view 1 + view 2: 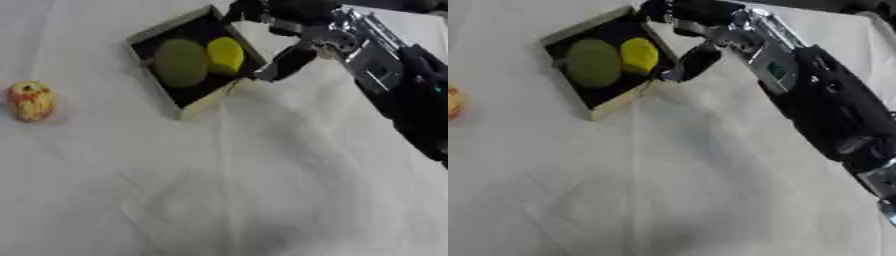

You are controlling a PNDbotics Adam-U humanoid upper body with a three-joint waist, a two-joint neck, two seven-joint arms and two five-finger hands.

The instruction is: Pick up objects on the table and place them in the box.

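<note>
Unlabelled box (194,108), two fruits inside

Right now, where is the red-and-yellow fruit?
The red-and-yellow fruit lies alone on the white cloth at the left eye view's left edge, left of the box, outside it.

A white cloth (262,190) covers the table and fills nearly the whole frame. It is wrinkled: a long crease runs from the upper middle down to the bottom edge, and fainter folds fan out across the lower half. The light is soft and even, with pale grey shadows along the creases. No wall, floor or window shows.
</note>
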